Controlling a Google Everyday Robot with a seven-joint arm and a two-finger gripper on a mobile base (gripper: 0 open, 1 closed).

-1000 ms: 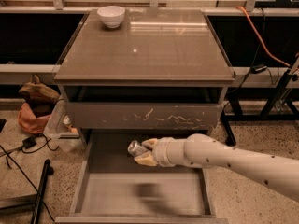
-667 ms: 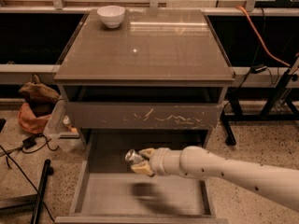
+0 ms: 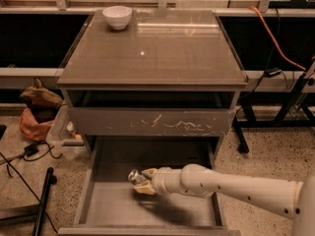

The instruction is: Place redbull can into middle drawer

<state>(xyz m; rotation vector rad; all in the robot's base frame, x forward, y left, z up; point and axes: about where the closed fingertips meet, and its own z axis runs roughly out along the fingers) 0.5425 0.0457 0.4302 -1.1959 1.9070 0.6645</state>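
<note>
On my far left I see an orange bag (image 3: 32, 128) on the speckled floor, with a clear plastic bin (image 3: 63, 137) against the cabinet's side. A white bowl (image 3: 117, 16) sits at the back left corner of the cabinet top (image 3: 162, 53). Below the top, the scratched drawer front (image 3: 152, 122) is closed. Under it the middle drawer (image 3: 110, 205) is pulled out toward me, its flat floor in view. My gripper (image 3: 143, 182) is over the left-centre of that floor, its tan fingers (image 3: 148, 172) clamped around the redbull can (image 3: 134, 175). The can's silver end pokes out to the left, inside the drawer's walls. I cannot tell if it touches the floor. The white arm (image 3: 236, 188) reaches in from the lower right. An orange cable (image 3: 275, 39) hangs at the far right.
</note>
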